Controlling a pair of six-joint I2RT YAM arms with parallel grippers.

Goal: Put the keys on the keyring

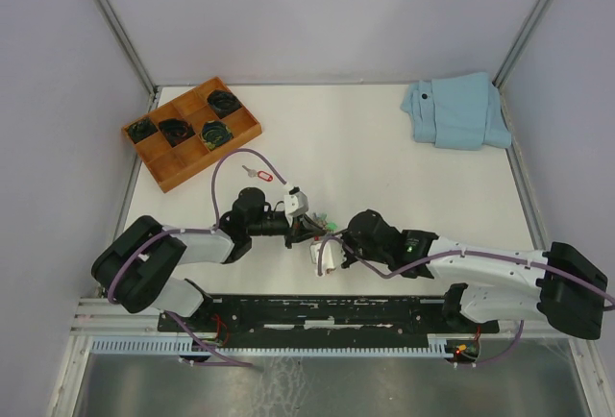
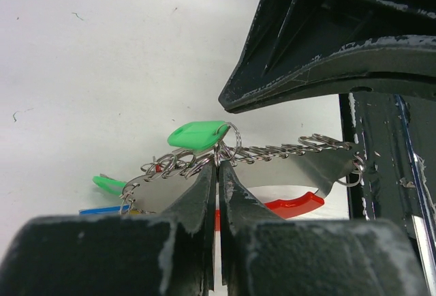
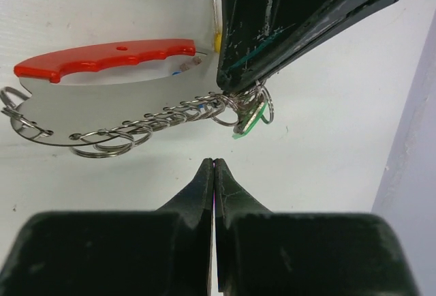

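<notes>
The left gripper [image 2: 218, 173] is clamped on the keyring [image 3: 136, 129] at the rings where the green-tagged key [image 2: 197, 134] hangs, apparently to hold the bunch steady near the six o'clock edge of the table [image 1: 384, 167]. The right gripper [image 3: 214, 170], pressed together on nothing visible, sits beside it. The red-tagged key [image 1: 258, 174] lies loose at eleven o'clock from them, seemingly unthreaded.
</notes>
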